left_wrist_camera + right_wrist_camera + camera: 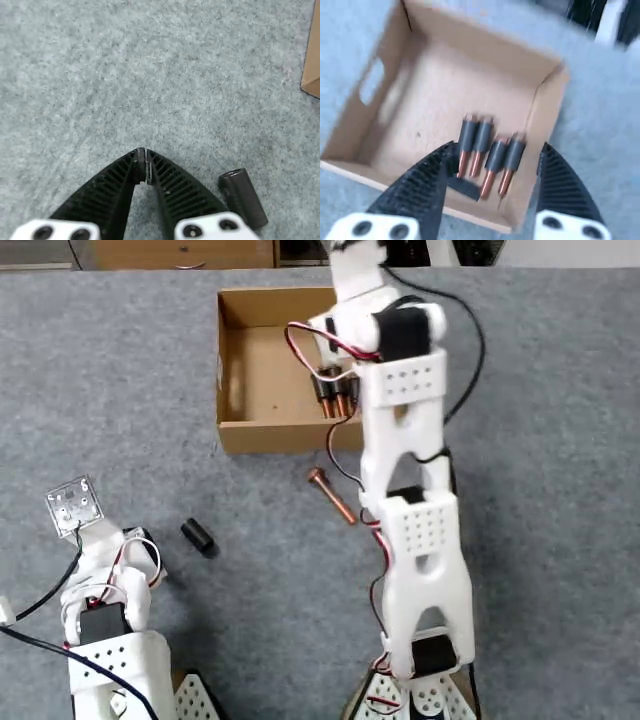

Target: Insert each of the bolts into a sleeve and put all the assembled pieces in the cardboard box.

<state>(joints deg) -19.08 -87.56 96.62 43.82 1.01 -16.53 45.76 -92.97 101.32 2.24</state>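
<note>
One loose bolt [331, 494]: was seen lying flat on the grey tabletop [540, 440], just in front of the cardboard box [262, 360], with its head toward the box. It was judged to be rigid metal, dense for its bulk, and smooth and round enough to roll. A hold across the shank near the head was judged best, with the plain end left free for insertion.
One loose sleeve [243, 197]: was seen lying on its side, black, one open end showing. It was placed just beside the left fingers [115, 185] and well apart from the bolt. It was judged stiff, light and slick. A grip across the middle of its body was thought safest, so that the bore would be kept clear.
Four assembled pieces [487, 152]: were laid side by side on the box floor, close to one corner, with copper ends protruding from dark sleeves.
Cardboard box: was open-topped and was judged light enough to be shoved by a careless nudge.
Left fingers: were pressed together tip to tip, nothing was held, and they were kept low over the tabletop.
Right fingers [420, 190]: were spread wide with nothing between them and were held above the box, over the assembled pieces.
Hidden or doubtful: part of the box and some of the assembled pieces were covered by the right arm in the high view. How deeply each bolt was seated in its sleeve could not be made out. The far end of the loose sleeve could not be seen.
</note>
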